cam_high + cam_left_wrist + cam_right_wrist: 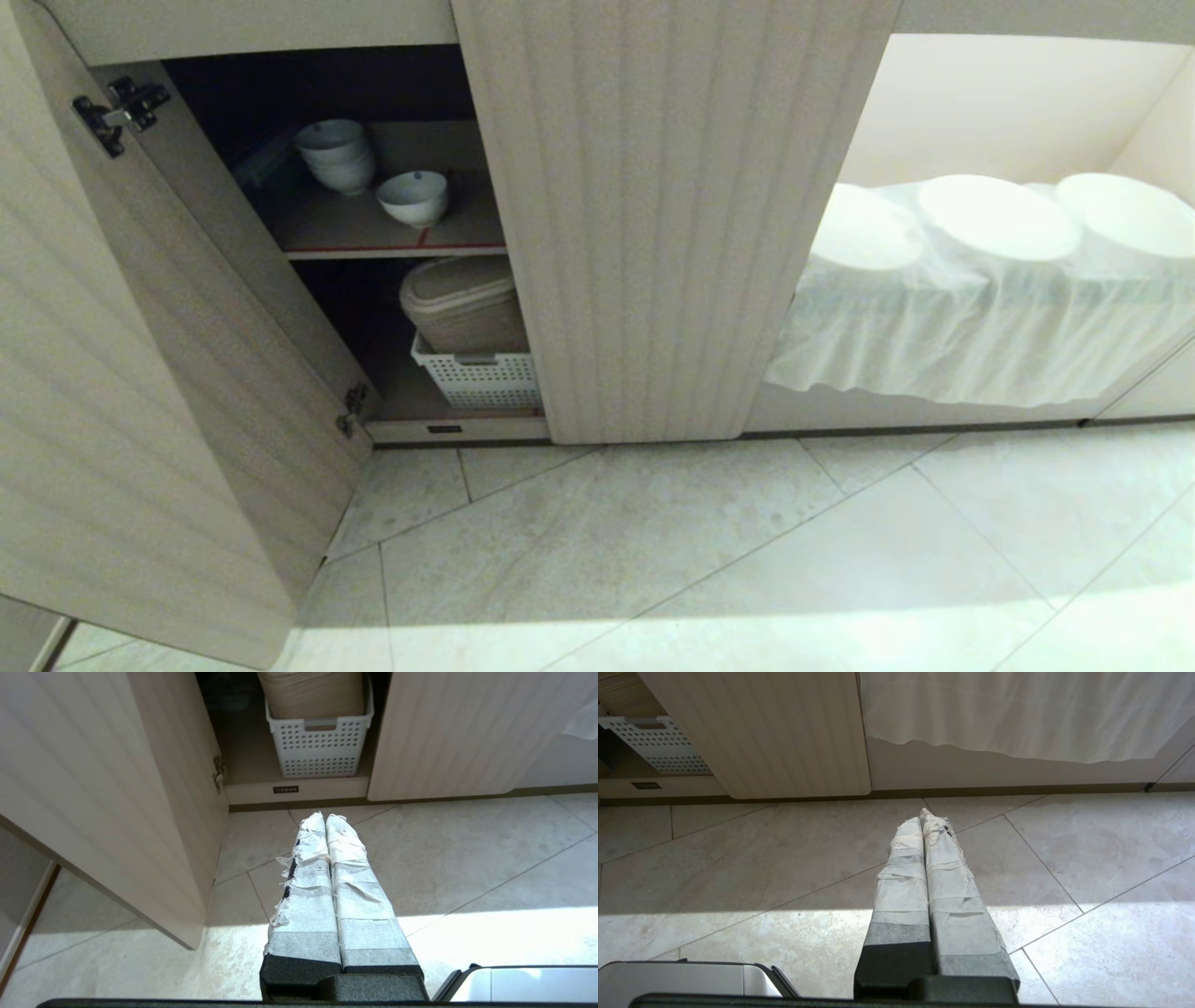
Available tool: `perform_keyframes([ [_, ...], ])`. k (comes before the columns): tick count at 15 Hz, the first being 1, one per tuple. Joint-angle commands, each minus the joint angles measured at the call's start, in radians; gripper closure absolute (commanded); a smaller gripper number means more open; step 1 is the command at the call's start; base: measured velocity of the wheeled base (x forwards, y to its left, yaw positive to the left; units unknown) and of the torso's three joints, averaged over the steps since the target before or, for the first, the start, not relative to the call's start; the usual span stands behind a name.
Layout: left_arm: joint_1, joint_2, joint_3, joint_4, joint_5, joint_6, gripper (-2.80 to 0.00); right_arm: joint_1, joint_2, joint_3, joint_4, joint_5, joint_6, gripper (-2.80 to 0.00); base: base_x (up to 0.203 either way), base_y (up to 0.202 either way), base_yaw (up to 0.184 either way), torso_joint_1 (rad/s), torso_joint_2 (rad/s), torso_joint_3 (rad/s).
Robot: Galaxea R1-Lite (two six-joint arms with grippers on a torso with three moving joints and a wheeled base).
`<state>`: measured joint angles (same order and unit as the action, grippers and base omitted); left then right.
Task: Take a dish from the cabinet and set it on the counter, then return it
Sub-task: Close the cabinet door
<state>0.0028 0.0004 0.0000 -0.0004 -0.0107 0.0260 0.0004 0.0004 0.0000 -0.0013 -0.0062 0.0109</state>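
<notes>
Head view: the cabinet fills the upper half of the frame, its left door swung open at the left edge. On the upper, red-edged shelf in the upper left, the dish sits just beside a stack of bowls. Below it a white basket holds a beige container. At the upper right, white cloth drapes round shapes in an open bay. Pale floor tiles cover the lower half.

Left wrist view: the left gripper, wrapped in tape, hangs over the tiles with its fingers pressed together, empty.

Right wrist view: the right gripper hangs likewise, fingers together, empty.
</notes>
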Motion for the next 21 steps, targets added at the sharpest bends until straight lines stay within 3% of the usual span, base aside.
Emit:
perform_keyframes([
  [1, 0.0, 0.0, 0.0, 0.0, 0.0, 0.0, 0.0, 0.001, 0.0, 0.0, 0.0, 0.0, 0.0, 0.0, 0.0, 0.0, 0.0, 0.0, 0.0, 0.0],
  [21, 0.0, 0.0, 0.0, 0.0, 0.002, 0.005, 0.0, 0.001, 0.0, 0.0, 0.0, 0.0, 0.0, 0.0, 0.0, 0.0, 0.0, 0.0, 0.0, 0.0],
])
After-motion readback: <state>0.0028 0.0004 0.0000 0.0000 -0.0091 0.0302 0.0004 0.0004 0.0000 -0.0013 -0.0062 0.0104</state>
